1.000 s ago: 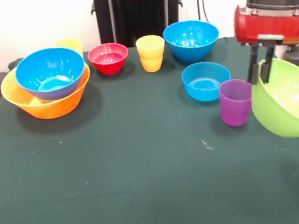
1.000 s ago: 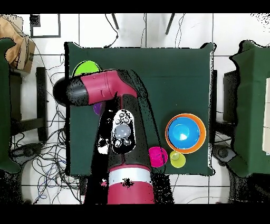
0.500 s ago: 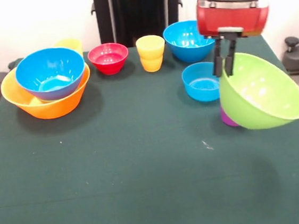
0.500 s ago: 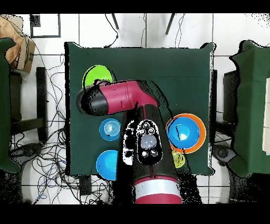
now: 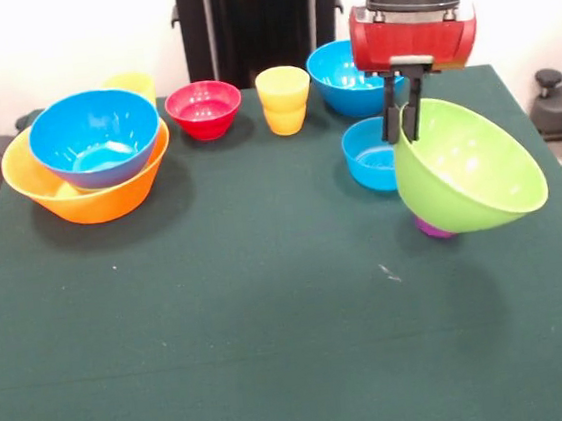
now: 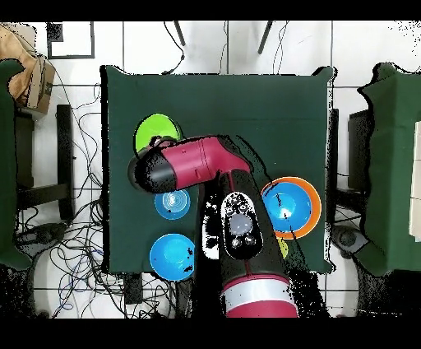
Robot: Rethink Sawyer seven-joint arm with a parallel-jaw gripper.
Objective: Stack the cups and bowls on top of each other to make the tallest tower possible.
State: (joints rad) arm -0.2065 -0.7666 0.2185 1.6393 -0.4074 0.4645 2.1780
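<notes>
Noted black two-fingered gripper pinched shut on near rim of large glossy lime green plastic bowl, held tilted and clear of the green table. Judged target, the nested huge orange-yellow bowl holding large blue bowl, lay toward 9 o'clock of the gripper in front view, well apart. Front view alone showed the grip and a sliver of purple cup under the bowl; overhead showed arm covering these, lime green bowl partly exposed.

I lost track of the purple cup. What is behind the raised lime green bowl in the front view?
Only a purple sliver shows under the lime green bowl, which hangs tilted from the pincer shut on its rim. The rest is covered, so I cannot confirm it.
</notes>
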